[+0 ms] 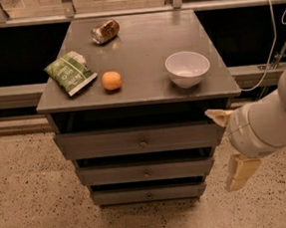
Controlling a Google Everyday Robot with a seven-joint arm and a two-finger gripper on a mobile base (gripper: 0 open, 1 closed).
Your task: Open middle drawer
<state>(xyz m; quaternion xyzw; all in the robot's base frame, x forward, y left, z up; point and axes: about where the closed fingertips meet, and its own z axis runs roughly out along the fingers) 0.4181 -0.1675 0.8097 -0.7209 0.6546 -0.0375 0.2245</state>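
Note:
The middle drawer (pixel 146 171) is the grey front with a small round knob, between the top front (pixel 139 140) and the lowest front (pixel 149 193) of the grey cabinet. All three fronts look closed. My gripper (pixel 222 149) hangs to the right of the cabinet, level with the top and middle fronts. It is open and empty: one cream finger (pixel 216 116) is by the top drawer's right end and the other (pixel 240 171) points down over the floor. It touches no knob.
On the cabinet top (pixel 142 46) lie a green snack bag (pixel 70 72), an orange (pixel 111 80), a white bowl (pixel 187 68) and a can on its side (pixel 105 31). A dark rail and cables run behind. Speckled floor (pixel 35 195) surrounds the cabinet.

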